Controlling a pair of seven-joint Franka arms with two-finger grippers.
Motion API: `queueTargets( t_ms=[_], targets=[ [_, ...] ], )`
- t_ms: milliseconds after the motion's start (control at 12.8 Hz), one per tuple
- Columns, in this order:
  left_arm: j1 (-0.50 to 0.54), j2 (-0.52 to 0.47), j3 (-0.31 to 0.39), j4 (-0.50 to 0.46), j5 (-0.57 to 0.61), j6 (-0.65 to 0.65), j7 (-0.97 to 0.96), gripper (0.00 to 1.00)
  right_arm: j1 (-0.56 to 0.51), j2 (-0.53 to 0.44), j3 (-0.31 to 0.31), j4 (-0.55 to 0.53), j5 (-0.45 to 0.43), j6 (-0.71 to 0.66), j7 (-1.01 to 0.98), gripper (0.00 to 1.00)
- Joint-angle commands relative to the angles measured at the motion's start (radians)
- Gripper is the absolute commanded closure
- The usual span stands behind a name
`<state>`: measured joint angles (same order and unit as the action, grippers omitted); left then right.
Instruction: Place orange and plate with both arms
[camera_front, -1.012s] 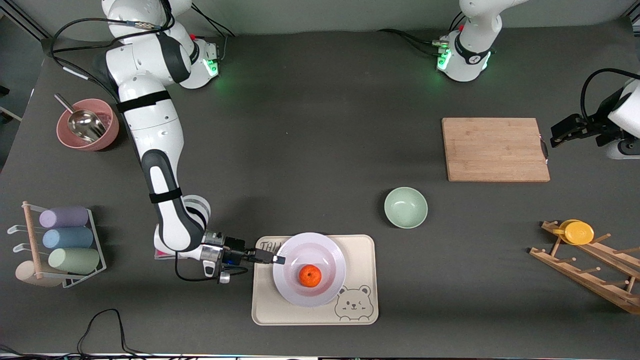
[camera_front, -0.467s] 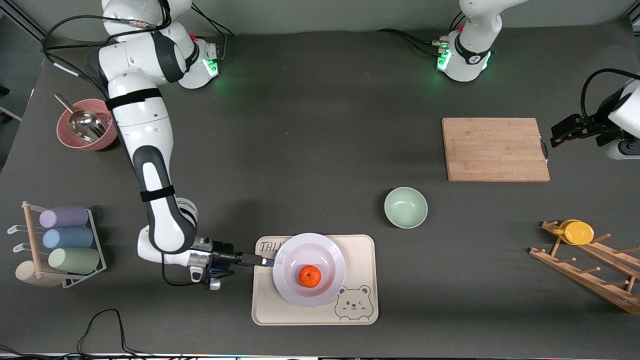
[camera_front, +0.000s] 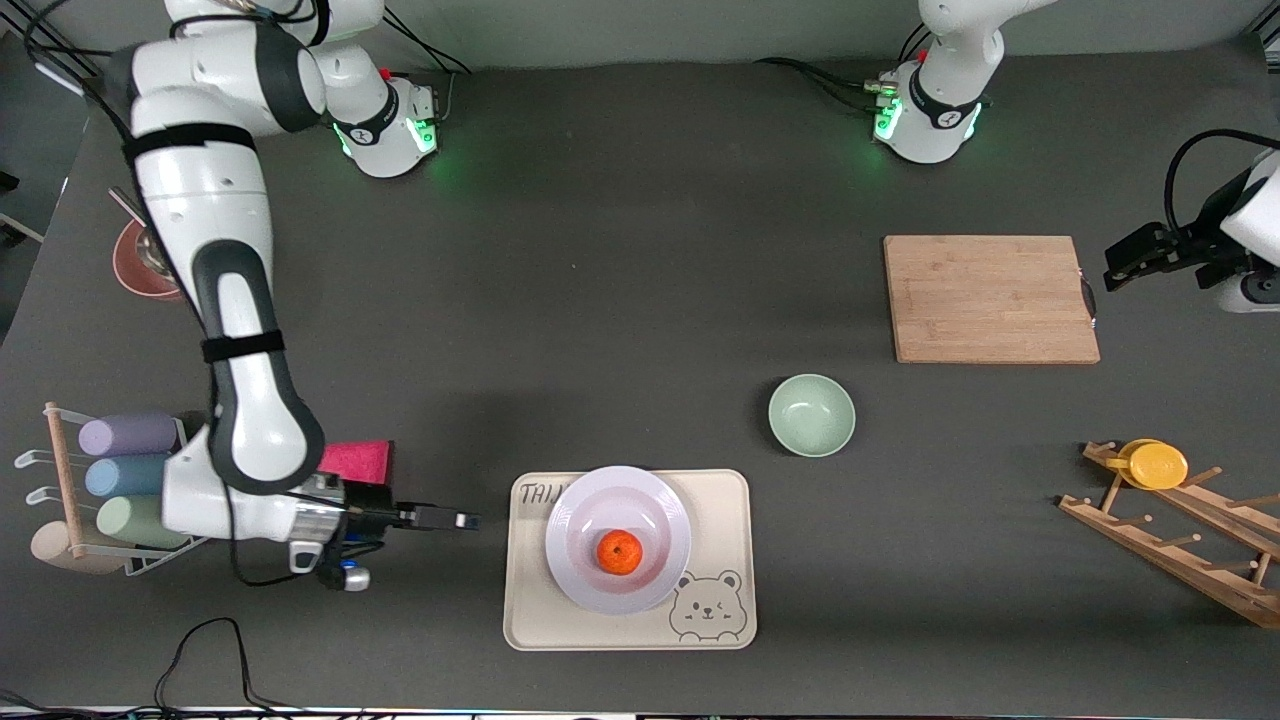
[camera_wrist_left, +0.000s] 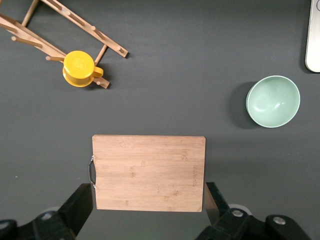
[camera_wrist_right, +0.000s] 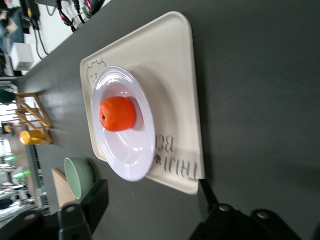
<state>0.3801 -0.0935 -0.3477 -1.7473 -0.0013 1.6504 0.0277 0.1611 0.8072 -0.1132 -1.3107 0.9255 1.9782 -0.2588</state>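
The orange (camera_front: 620, 552) lies in the lavender-white plate (camera_front: 580, 500), which sits on the cream bear tray (camera_front: 722, 500). My right gripper (camera_front: 466, 520) is open and empty, low over the table beside the tray, apart from the plate, toward the right arm's end. In the right wrist view the orange (camera_wrist_right: 117, 113), the plate (camera_wrist_right: 127, 160) and the tray (camera_wrist_right: 175, 75) lie ahead of the open right gripper (camera_wrist_right: 152, 194). My left gripper (camera_front: 1112, 275) waits open and empty over the table's edge beside the cutting board (camera_front: 990, 298); the left gripper (camera_wrist_left: 149, 199) shows just past the board's handle.
A pink sponge (camera_front: 355, 460) lies by the right arm's wrist. A cup rack (camera_front: 130, 480) and a pink bowl (camera_front: 130, 270) stand at the right arm's end. A mint bowl (camera_front: 811, 414) and a wooden rack with a yellow cup (camera_front: 1158, 465) are toward the left arm's end.
My right gripper has drawn back from the plate's rim toward the right arm's end of the table, uncovering the pink sponge. The plate and orange stay put. The left arm has hardly moved.
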Motion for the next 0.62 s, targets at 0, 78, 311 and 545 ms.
queueTargets(
  t_ms=[0, 78, 311, 545],
  targets=[
    [0.003, -0.041, 0.012, -0.018, -0.013, -0.017, 0.006, 0.0, -0.023, -0.243, 0.004, -0.206, -0.222, -0.025, 0.053, 0.0],
    [0.003, -0.041, 0.012, -0.018, -0.013, -0.02, 0.003, 0.0, -0.037, -0.309, 0.004, -0.232, -0.305, -0.068, 0.065, 0.0],
    [0.002, -0.055, 0.01, -0.018, -0.013, -0.032, 0.001, 0.0, -0.066, -0.484, 0.004, -0.237, -0.581, -0.243, 0.205, 0.0],
    [0.002, -0.064, 0.01, -0.018, -0.013, -0.04, 0.001, 0.0, -0.098, -0.627, 0.004, -0.239, -0.756, -0.36, 0.211, 0.0]
  ],
)
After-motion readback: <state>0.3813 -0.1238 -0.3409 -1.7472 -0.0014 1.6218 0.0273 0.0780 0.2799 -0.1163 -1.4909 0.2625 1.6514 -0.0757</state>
